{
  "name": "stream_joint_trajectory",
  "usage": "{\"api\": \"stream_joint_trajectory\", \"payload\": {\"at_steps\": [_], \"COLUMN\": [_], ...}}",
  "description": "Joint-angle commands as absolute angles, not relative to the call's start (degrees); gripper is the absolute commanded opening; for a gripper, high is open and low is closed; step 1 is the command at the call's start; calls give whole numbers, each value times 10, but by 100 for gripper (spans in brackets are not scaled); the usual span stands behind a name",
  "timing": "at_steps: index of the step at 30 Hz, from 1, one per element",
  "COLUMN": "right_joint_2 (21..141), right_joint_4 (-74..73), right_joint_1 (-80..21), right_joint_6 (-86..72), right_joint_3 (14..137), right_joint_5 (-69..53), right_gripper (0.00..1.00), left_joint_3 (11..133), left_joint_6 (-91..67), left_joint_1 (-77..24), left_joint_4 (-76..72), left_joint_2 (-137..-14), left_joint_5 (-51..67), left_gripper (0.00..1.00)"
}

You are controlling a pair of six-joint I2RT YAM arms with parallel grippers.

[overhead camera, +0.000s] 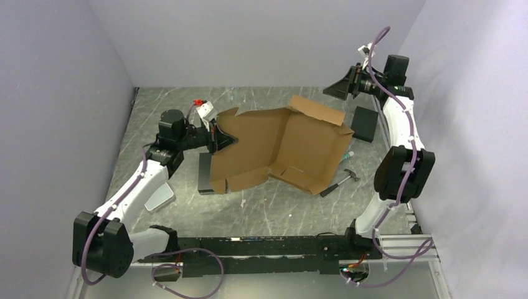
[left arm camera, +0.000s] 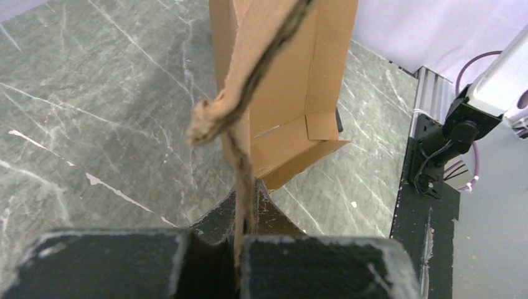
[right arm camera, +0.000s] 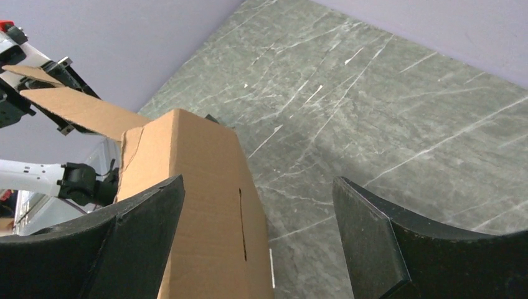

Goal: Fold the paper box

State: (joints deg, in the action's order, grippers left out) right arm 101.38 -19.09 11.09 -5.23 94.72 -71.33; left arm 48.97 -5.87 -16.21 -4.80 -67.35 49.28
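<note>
The left claw [overhead camera: 216, 138] is closed tight on one edge of the paper box [overhead camera: 283, 146], which spreads out to its right. The right claw [overhead camera: 334, 89] stands wide open and holds nothing. The box's far flap is close under it.

Count on desk [overhead camera: 274, 212]: 1 box [overhead camera: 280, 146], 1 hammer [overhead camera: 339, 182], 1 pen [overhead camera: 347, 154], 1 grey tin [overhead camera: 159, 197], 1 black block [overhead camera: 364, 123], 1 dark slab [overhead camera: 205, 174].

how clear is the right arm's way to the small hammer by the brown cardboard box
Probably clear: the open right gripper holds nothing, and the small hammer lies uncovered beside the brown cardboard box.
</note>
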Motion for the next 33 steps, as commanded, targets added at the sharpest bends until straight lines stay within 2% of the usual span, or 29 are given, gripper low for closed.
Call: {"api": "stream_joint_trajectory", "payload": {"at_steps": [1, 11, 15, 23, 33], "right_joint_2": [1042, 1049, 1036, 963, 949], "right_joint_4": [-356, -504, -532, -457, -399], "right_joint_1": [86, 60, 30, 2, 3], "right_joint_6": [74, 197, 247, 245, 207], "right_joint_3": [1031, 1082, 1079, 1005, 991], "right_joint_5": [-695, -659, -596, -463, -459], "right_gripper": [93, 95, 95, 92, 95], "left_joint_3": [485, 488, 490, 516, 560], "left_joint_6": [-99, -121, -119, -96, -16], "left_joint_1": [-161, -161, -161, -162, -183], "left_joint_4": [-113, -117, -110, -73, 17], "left_joint_2": [-670, -682, -682, -680, -673], "left_joint_5": [527, 527, 522, 497, 423], "left_gripper": [0, 0, 0, 0, 0]}}
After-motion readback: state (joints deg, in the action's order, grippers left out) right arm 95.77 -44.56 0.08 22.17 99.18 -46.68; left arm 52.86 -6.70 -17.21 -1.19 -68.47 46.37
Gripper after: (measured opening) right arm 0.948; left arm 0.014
